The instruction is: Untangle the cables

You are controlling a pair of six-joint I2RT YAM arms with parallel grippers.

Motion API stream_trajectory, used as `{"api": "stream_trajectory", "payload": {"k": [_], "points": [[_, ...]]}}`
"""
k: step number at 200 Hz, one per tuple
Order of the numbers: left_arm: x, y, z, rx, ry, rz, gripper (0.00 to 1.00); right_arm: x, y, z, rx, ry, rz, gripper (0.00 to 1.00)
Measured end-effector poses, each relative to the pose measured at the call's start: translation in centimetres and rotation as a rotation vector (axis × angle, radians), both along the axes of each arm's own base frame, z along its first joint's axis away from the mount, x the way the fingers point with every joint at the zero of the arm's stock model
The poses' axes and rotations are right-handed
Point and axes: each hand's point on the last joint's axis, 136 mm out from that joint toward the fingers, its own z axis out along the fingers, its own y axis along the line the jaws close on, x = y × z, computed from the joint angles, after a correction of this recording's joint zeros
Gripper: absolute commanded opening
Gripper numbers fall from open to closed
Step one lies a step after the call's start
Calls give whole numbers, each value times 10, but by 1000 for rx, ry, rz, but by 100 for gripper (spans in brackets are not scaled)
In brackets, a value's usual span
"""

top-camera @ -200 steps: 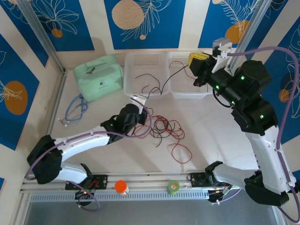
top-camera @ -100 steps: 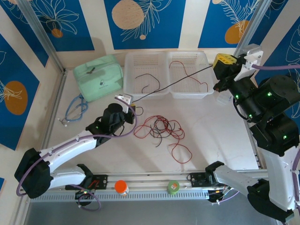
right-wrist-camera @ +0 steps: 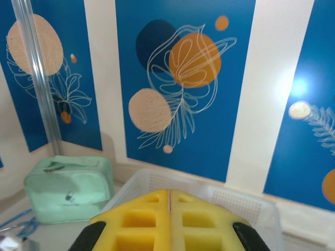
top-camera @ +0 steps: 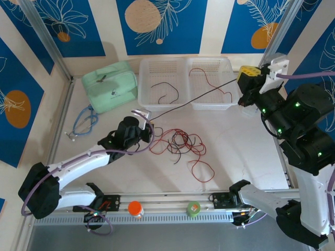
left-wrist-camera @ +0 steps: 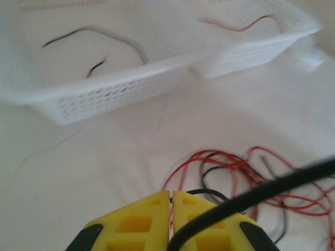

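A black cable (top-camera: 193, 97) runs taut and straight over the table from my left gripper (top-camera: 147, 121) to my right gripper (top-camera: 244, 78). Both grippers are shut on it. In the left wrist view the yellow jaws of the left gripper (left-wrist-camera: 171, 194) are pressed together, and the black cable (left-wrist-camera: 261, 189) crosses over the right finger. A tangle of red and black cables (top-camera: 180, 144) lies mid-table, just right of the left gripper. The right gripper (right-wrist-camera: 169, 192) hangs above the right basket's edge, its jaws closed.
Two white baskets stand at the back: the left basket (top-camera: 149, 99) holds a black cable (top-camera: 163, 87), the right basket (top-camera: 209, 104) a red cable (top-camera: 210, 79). A mint pouch (top-camera: 110, 86) and a blue-grey cord (top-camera: 84, 121) lie on the left. A bottle (top-camera: 135, 209) and a tape roll (top-camera: 193, 209) sit on the front rail.
My right gripper swung right, away from over the baskets, drawing the black cable taut. My left gripper pulled back to the left with its end of the cable.
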Motion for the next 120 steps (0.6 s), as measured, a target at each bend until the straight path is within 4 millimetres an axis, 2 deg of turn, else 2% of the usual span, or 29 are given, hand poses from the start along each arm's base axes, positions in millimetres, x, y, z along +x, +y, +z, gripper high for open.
{"api": "stream_trajectory", "payload": {"k": [20, 33, 47, 62, 90, 108, 120], "points": [[1, 36, -13, 116, 97, 176, 9, 8, 11, -32, 25, 88, 36, 0], [-2, 62, -18, 208, 153, 284, 16, 15, 17, -52, 46, 140, 50, 0], [-10, 89, -25, 317, 218, 373, 31, 23, 23, -73, 69, 191, 56, 0], [-20, 106, -36, 410, 291, 419, 46, 30, 28, -95, 93, 244, 58, 0], [-35, 118, -65, 530, 419, 432, 67, 34, 40, -143, 120, 343, 70, 0], [-41, 118, -82, 576, 480, 415, 77, 35, 44, -178, 121, 408, 60, 0], [-43, 116, -87, 580, 502, 410, 87, 34, 43, -198, 119, 447, 47, 0]]}}
